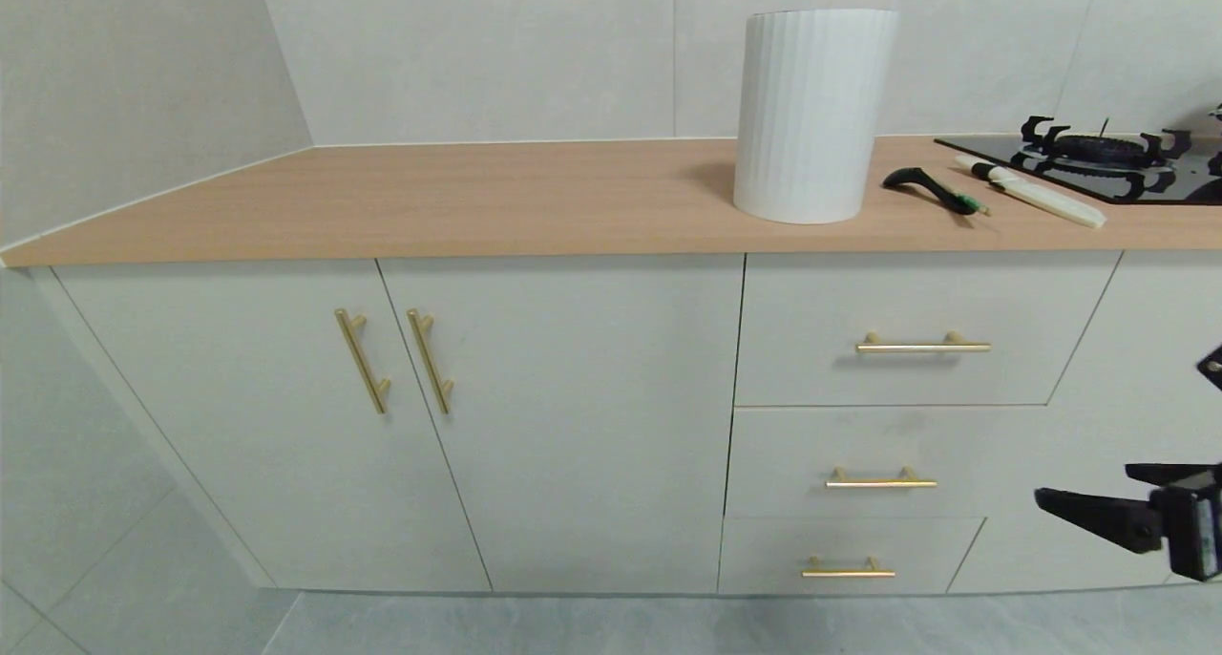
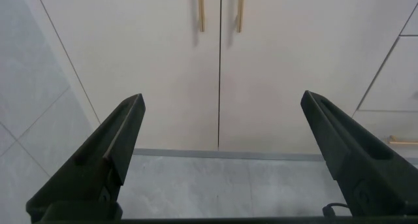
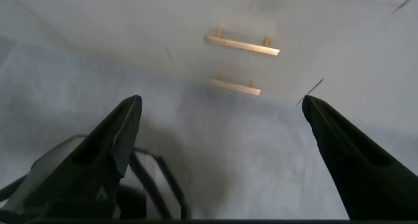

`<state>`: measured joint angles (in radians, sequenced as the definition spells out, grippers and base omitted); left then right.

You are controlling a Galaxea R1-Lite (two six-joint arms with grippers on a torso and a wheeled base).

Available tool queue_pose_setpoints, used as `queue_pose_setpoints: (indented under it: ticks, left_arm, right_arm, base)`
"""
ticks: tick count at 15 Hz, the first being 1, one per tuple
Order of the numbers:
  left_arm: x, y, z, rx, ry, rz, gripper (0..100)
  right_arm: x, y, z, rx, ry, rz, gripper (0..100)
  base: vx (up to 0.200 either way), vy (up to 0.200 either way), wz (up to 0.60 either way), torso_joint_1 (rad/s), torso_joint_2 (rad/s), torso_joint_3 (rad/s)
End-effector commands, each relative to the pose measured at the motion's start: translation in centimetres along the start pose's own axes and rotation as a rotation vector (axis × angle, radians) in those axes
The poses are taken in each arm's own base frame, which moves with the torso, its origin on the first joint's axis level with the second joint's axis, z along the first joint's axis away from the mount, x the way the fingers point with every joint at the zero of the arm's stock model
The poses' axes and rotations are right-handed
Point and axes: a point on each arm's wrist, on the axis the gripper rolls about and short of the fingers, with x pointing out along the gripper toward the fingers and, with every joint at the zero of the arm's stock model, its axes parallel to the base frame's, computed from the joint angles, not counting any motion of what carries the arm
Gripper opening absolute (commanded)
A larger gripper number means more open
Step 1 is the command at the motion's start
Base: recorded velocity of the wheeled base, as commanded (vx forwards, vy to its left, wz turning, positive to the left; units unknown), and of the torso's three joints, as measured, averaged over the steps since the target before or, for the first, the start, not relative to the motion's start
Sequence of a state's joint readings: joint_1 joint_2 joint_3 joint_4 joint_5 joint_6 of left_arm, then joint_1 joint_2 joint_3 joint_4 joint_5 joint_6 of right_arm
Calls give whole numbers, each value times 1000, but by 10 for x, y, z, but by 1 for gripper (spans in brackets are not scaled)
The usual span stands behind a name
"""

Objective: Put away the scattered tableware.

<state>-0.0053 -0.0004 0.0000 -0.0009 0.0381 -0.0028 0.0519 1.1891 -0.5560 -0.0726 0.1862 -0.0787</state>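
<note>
Wooden countertop [image 1: 477, 197] carries the scattered pieces at its right end: a black-handled tool [image 1: 931, 189] and, just beside it, a long white utensil [image 1: 1036, 195]. Both slant from back-left to front-right, between a white ribbed cylinder [image 1: 810, 111] and the hob [image 1: 1088, 149]. We judge the right arm nearer. Our right gripper [image 3: 221, 101] hangs spread wide, low before the drawers [image 1: 916, 330], so the pieces lie well above it. Our left gripper [image 2: 222, 96] is spread too, facing the cabinet doors [image 2: 294, 67]. We cannot see into the cylinder (perhaps the holder), and the drawers are closed.
</note>
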Motion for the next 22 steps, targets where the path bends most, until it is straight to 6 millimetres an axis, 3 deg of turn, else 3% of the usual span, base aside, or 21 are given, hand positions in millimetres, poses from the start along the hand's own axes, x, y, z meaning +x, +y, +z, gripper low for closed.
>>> queue_pose_setpoints:
  ticks: [1,5,8,12,18,22]
  left_arm:
    - [0,0,0,0,0,-1,100]
    - [0,0,0,0,0,-1,100]
    - [0,0,0,0,0,1,100]
    - [0,0,0,0,0,1,100]
    - [0,0,0,0,0,1,100]
    - [0,0,0,0,0,1,100]
  right_arm:
    - [98,-21,4,32,153,-1,100]
    - [161,-33,-4,44,232,-46,100]
    - [205,-41,-30,43,245,-106,100]
    - [230,-44,-44,87,127,-136,100]
    - [266,-41,-70,101,73,-200,100]
    - [289,-40,-77,109,37,-275,100]
  base:
    - [0,0,0,0,0,0]
    - [0,0,0,0,0,0]
    - [0,0,0,0,0,0]
    - [0,0,0,0,0,0]
    - [0,0,0,0,0,0]
    - [0,0,0,0,0,0]
